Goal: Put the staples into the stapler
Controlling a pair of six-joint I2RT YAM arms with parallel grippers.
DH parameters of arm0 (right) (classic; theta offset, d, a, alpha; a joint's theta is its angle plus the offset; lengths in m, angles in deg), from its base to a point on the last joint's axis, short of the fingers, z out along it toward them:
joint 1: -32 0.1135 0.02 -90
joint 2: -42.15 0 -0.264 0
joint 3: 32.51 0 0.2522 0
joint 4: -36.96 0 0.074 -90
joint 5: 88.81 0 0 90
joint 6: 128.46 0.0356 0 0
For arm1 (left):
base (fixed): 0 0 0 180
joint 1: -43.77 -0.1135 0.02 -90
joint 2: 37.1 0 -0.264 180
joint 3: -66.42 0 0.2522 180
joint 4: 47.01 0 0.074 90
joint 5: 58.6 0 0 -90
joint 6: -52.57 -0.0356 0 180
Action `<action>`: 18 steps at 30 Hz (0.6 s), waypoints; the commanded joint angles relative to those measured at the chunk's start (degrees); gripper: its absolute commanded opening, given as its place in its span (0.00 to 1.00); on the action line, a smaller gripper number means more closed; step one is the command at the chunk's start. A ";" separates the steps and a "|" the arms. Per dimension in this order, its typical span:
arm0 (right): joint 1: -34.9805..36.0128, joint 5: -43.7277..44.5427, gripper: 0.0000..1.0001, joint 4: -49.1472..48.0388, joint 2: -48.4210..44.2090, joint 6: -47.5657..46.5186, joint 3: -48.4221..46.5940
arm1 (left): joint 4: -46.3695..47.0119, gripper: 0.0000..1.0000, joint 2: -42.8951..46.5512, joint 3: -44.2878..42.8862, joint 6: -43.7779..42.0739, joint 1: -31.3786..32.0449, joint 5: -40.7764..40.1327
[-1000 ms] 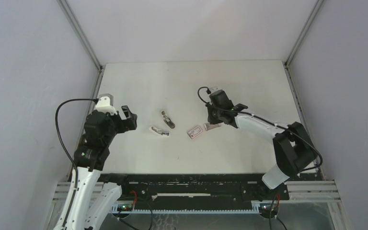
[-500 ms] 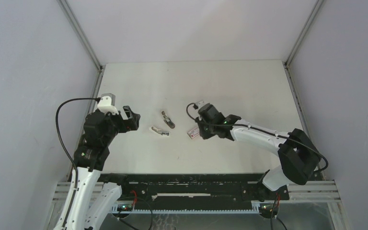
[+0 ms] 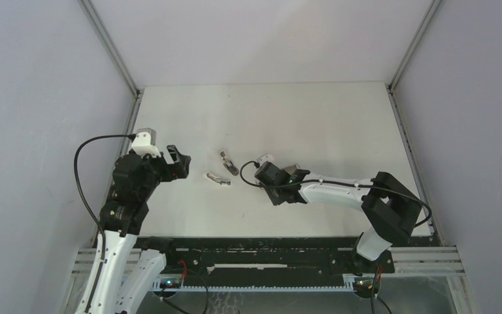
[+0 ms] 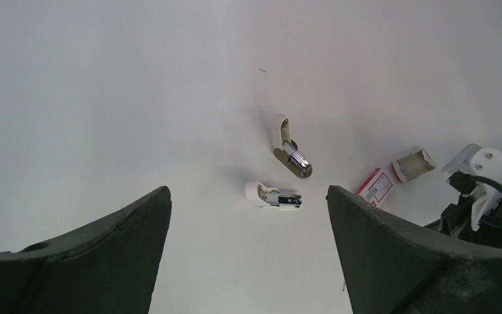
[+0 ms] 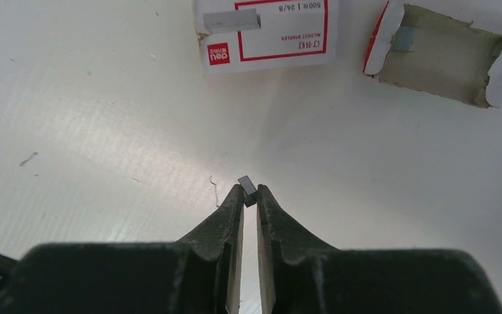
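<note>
My right claw (image 5: 249, 196) is pinched shut on a tiny grey metal sliver (image 5: 246, 185), probably a staple strip though it is too small to be sure. It is held only at the very tips, so it could twist out or break apart before it reaches the stapler (image 4: 292, 150). The staples (image 5: 266, 33), a flat card box with a white, red-edged label, lie on the matt bench (image 5: 104, 118) beside their open tray (image 5: 441, 55). My left claw (image 3: 178, 162) hangs wide open and empty, so the smooth chrome-and-cream stapler could skid unbraced.

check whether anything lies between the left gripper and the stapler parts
Nothing visible does. Bare table lies between the open left gripper and the stapler parts; the staples box and right gripper, pinching a staple strip, sit beyond them.
</note>
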State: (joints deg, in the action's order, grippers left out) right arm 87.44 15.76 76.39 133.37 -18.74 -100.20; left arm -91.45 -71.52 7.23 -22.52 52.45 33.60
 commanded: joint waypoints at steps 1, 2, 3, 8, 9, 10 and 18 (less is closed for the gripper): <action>1.65 8.09 0.10 3.25 1.91 1.79 -2.44 | 1.88 0.92 0.65 0.31 0.38 -0.33 0.65; 1.80 9.33 0.11 3.95 2.32 1.85 -2.72 | 1.89 0.92 0.66 0.33 0.38 -0.29 0.70; 2.11 10.34 0.11 4.61 2.75 1.89 -3.06 | 1.91 0.92 0.67 0.32 0.36 -0.35 0.65; 3.05 15.52 0.11 7.29 4.65 1.75 -4.68 | 1.89 0.92 0.86 0.34 0.33 -0.37 0.55; 3.30 16.57 0.11 8.12 4.90 1.66 -5.06 | 1.93 0.92 0.86 0.34 0.32 -0.35 0.53; 3.60 17.60 0.11 8.89 5.31 1.49 -5.50 | 1.89 0.92 0.86 0.32 0.35 -0.41 0.59; 4.94 25.19 0.11 14.64 10.44 -0.04 -9.23 | 1.77 0.92 0.85 0.11 0.23 -0.38 0.35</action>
State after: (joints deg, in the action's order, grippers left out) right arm 91.41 34.66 87.41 141.72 -18.17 -106.54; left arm -91.43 -71.17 7.23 -22.52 52.45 33.58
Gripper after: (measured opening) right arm 0.113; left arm 0.925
